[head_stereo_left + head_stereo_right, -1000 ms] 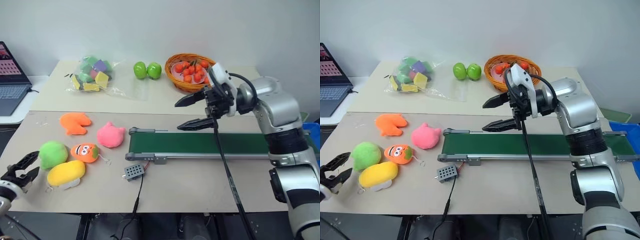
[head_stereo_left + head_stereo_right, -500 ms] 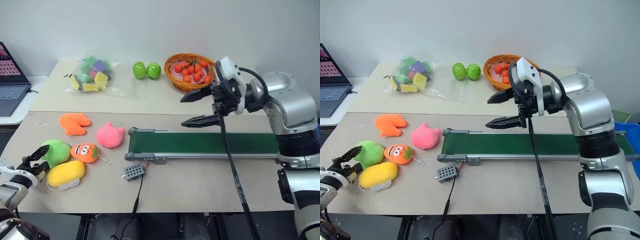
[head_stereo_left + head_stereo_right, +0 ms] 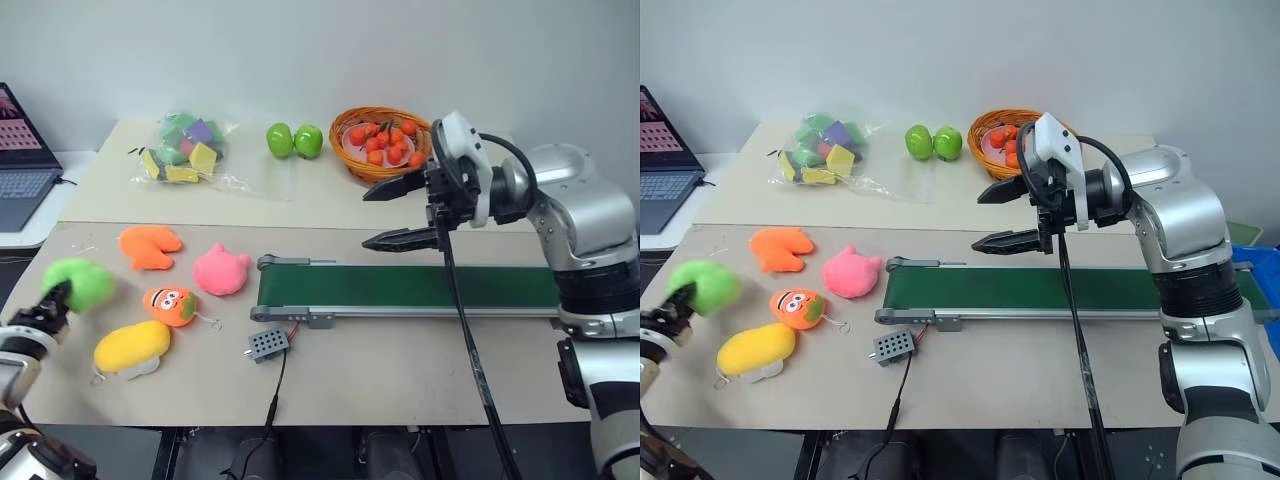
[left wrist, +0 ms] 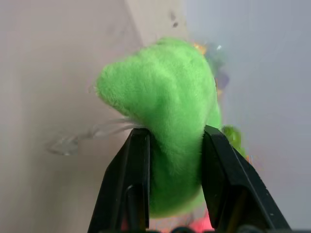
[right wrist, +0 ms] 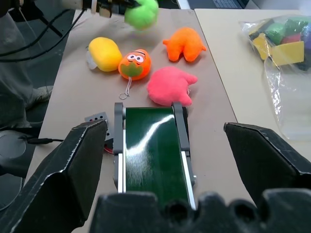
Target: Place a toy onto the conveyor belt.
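Left fingers (image 4: 141,189) closed on toy (image 3: 80,282), lifted.

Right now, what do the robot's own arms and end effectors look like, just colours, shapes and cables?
The right arm has rounded glossy silver-grey shells with black joints. Its end effector has two long, tapered black fingers on a white-capped wrist, and a black cable loops from that wrist and hangs down. The left end effector has two flat black fingers; its wrist is pale grey with black parts.
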